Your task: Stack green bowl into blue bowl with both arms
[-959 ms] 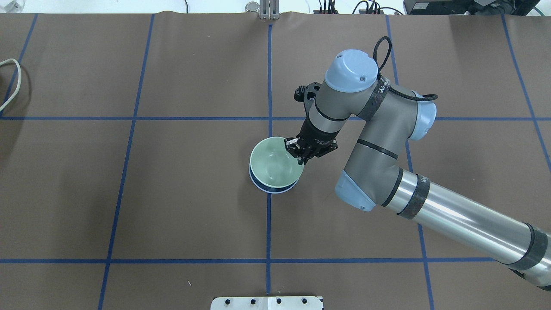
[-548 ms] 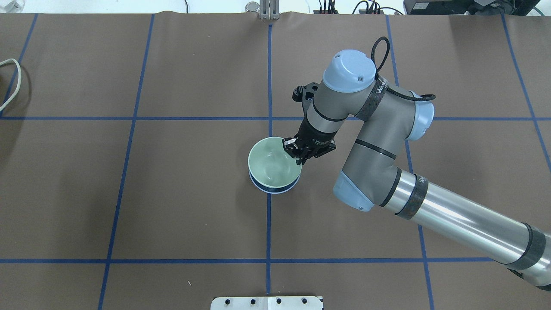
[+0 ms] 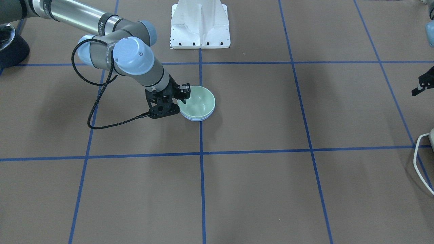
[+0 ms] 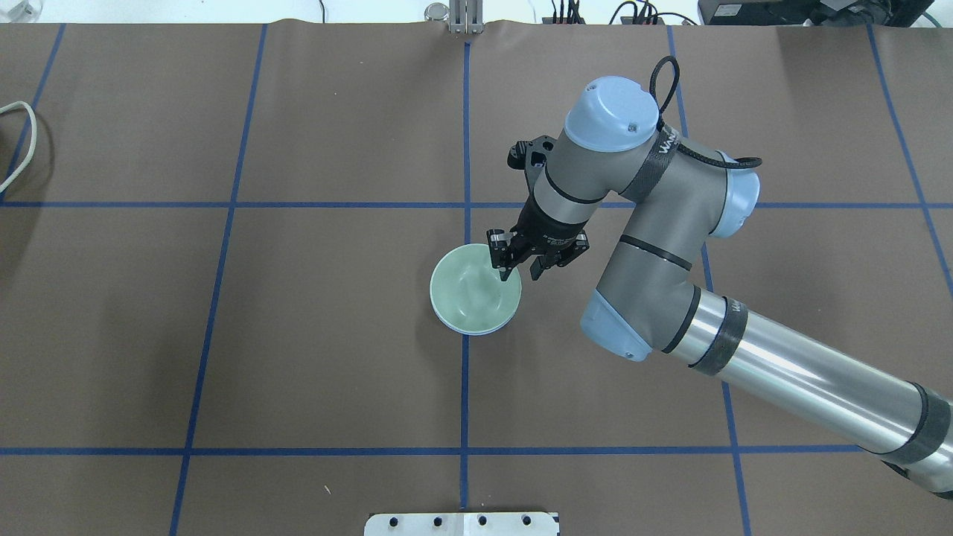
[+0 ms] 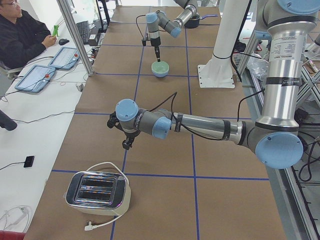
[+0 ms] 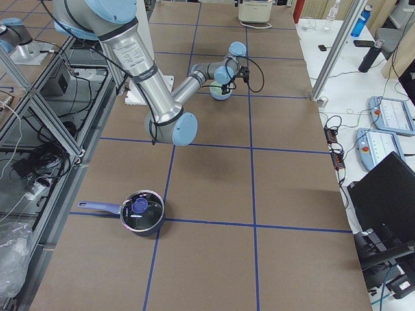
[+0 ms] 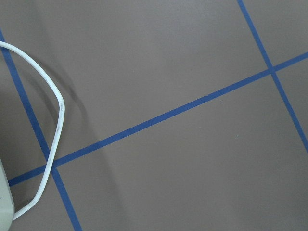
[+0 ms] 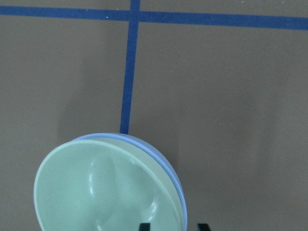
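Note:
The green bowl (image 4: 469, 294) sits level inside the blue bowl (image 4: 467, 332) at the table's middle; only the blue rim shows beneath it. The stack also shows in the front-facing view, green bowl (image 3: 200, 101) over blue bowl (image 3: 196, 119). My right gripper (image 4: 520, 272) is open, with one finger over the green bowl's inside and the other outside the rim. In the right wrist view the two fingertips (image 8: 143, 226) stand apart on either side of the rim of the green bowl (image 8: 101, 192). My left gripper (image 3: 421, 86) hangs far off at the table's left end; I cannot tell whether it is open or shut.
A toaster (image 5: 97, 192) stands near the left gripper, and its white cable (image 4: 18, 141) lies at the table's left edge. A dark pot with a lid (image 6: 139, 212) sits at the right end. The white pedestal (image 3: 200, 23) is at the robot's side. An operator (image 5: 20, 35) sits beside the table.
The green bowl, held tilted above the blue bowl before, now rests level in it. The right gripper's fingers have opened and let go of the rim.

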Motion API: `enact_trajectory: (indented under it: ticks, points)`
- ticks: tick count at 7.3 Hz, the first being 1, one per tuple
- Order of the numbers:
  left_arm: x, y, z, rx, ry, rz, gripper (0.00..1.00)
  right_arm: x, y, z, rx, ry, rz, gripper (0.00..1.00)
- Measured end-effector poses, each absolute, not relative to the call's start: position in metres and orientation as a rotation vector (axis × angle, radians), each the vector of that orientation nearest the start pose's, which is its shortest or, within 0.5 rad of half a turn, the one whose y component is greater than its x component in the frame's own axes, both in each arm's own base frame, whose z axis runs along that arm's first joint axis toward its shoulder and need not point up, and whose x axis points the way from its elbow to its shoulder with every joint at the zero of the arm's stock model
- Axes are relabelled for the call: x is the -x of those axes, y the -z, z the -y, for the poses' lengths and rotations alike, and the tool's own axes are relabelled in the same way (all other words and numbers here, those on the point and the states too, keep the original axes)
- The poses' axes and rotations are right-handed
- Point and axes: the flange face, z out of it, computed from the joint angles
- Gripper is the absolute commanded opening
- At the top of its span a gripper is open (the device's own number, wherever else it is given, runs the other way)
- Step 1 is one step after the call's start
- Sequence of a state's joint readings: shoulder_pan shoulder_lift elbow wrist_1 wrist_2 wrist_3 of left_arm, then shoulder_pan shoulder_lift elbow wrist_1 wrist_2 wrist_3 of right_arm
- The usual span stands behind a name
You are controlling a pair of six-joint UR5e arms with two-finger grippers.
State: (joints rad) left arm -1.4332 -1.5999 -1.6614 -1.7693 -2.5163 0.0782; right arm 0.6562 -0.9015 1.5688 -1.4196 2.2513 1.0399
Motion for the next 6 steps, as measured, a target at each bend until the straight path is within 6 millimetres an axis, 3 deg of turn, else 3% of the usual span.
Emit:
enact_trajectory:
  ticks: [1, 2, 3, 4, 6]
  points:
    - [-0.015, -0.567, 0.517, -0.266, -0.340, -0.949, 0.98, 0.490, -0.234, 0.496, 0.104, 0.147, 1.023, 1.00]
    - [-0.008, -0.572, 0.518, -0.263, -0.323, -0.947, 0.98, 0.457, -0.241, 0.522, 0.117, 0.122, 1.043, 1.00]
    - [-0.001, -0.579, 0.520, -0.259, -0.309, -0.945, 0.98, 0.409, -0.261, 0.556, 0.108, 0.101, 1.052, 1.00]
    - [0.006, -0.588, 0.523, -0.254, -0.297, -0.940, 0.98, 0.356, -0.296, 0.593, 0.072, 0.086, 1.037, 1.00]
    - [0.027, -0.603, 0.531, -0.251, -0.254, -0.930, 0.98, 0.244, -0.393, 0.657, -0.007, 0.076, 0.960, 1.00]
